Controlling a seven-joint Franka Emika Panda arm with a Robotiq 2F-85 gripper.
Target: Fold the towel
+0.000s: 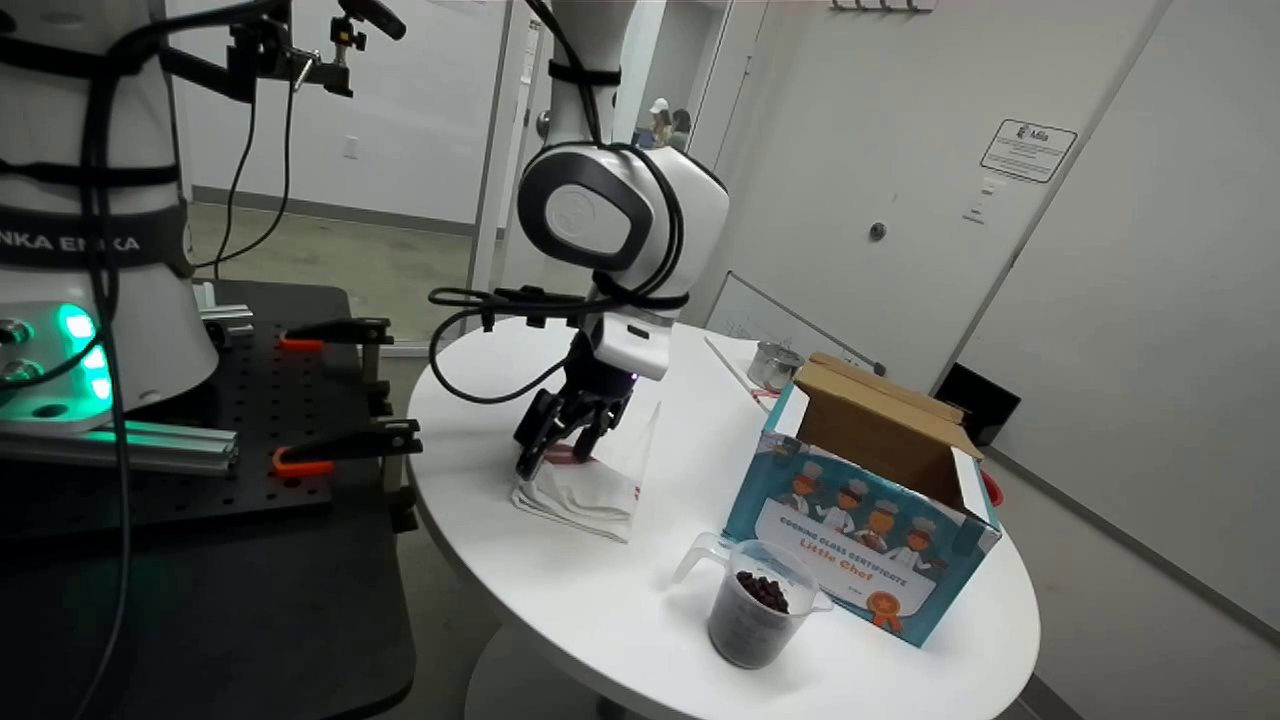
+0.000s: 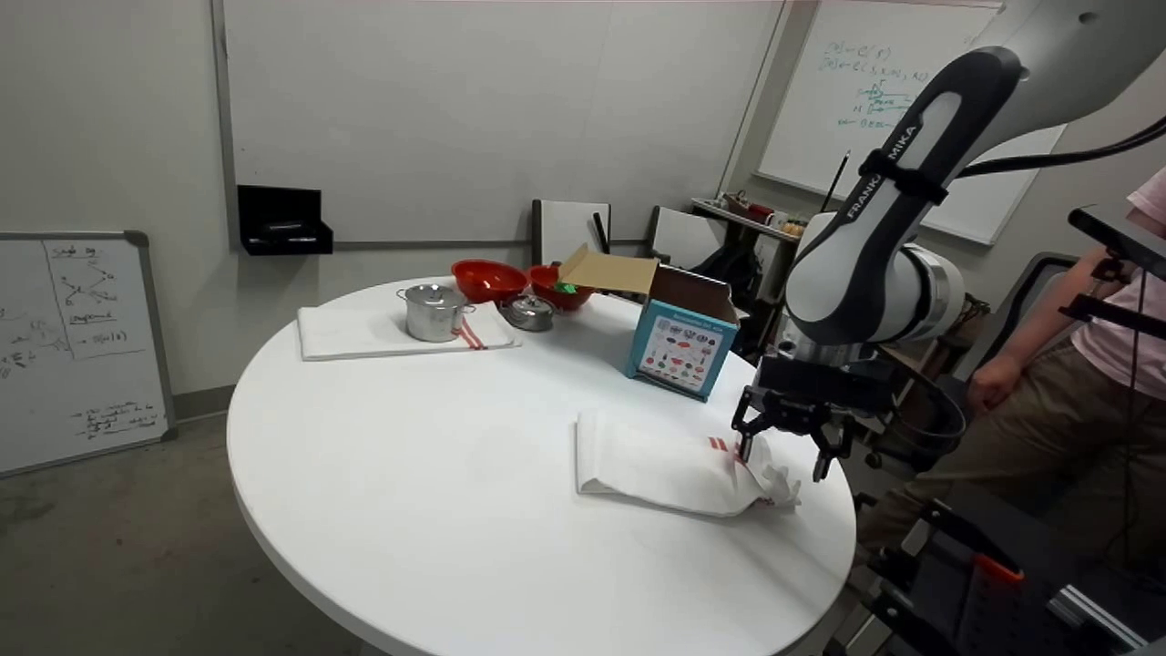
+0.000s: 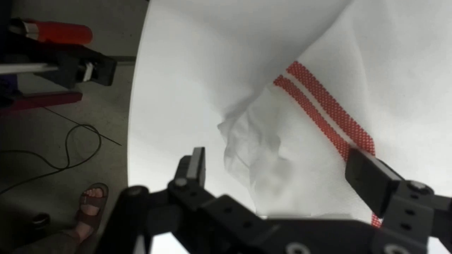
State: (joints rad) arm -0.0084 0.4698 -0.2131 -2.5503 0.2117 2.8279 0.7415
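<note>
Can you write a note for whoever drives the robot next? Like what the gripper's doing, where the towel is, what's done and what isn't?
Gripper: open, holding nothing, over one end of the towel.
Where: on the table, its crumpled end nearest the edge.
Done: it looks partly folded, with layers showing.
Left: the crumpled end isn't flat; probably straighten it, then finish folding.
Careful: a second towel lies under the pot.

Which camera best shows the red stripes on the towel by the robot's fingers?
The wrist view: the red stripes appear large, weave visible, though one of the fingers covers part. In both exterior views they show only as small patches.
</note>
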